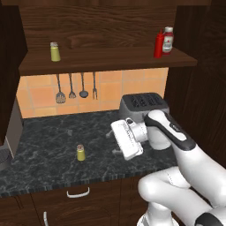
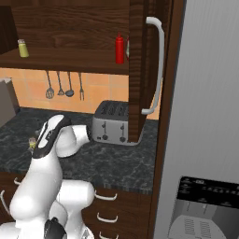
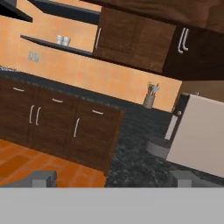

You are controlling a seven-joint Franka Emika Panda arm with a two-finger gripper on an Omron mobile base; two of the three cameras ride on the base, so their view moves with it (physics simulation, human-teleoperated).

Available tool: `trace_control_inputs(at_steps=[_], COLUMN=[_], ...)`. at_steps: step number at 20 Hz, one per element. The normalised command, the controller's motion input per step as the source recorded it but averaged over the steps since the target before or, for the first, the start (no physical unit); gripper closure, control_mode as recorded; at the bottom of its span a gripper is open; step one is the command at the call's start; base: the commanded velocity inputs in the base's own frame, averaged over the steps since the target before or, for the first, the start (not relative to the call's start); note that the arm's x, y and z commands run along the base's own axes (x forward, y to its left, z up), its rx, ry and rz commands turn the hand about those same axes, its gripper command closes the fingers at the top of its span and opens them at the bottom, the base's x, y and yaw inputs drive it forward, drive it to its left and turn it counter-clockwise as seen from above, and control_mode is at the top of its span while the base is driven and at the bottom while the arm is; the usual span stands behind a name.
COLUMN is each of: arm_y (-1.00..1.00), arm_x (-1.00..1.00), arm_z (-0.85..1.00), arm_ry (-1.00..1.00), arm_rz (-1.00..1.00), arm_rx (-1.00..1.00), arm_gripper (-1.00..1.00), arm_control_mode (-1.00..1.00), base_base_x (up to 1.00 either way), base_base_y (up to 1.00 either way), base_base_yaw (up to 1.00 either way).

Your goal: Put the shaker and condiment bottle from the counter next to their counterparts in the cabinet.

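Dark stone bench [image 1: 48, 150] lower left carries shaker [image 1: 80, 152], awaiting transfer; condiment bottle [image 1: 159, 44] already shelved upper right beside labelled bottle [image 1: 168, 40]. End effector [image 3: 111, 178] fingers apart, empty.

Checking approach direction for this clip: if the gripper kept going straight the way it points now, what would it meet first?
Probably nothing close: the gripper looks along the counter toward a far cabinet run. Depth is unclear.
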Motion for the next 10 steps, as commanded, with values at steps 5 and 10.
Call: trace_control_inputs(at_steps=[5, 10], arm_y=[0.09, 0.24], arm_x=[0.24, 0.28], arm_z=[-0.45, -0.51], arm_ry=[0.0, 0.0], arm_rz=[0.0, 0.0], arm_rx=[0.0, 0.0], arm_gripper=[-1.0, -1.0], arm_control_mode=[-1.0, -1.0], base_base_x=[0.0, 0.0], base_base_y=[0.0, 0.0], base_base_yaw=[0.0, 0.0])
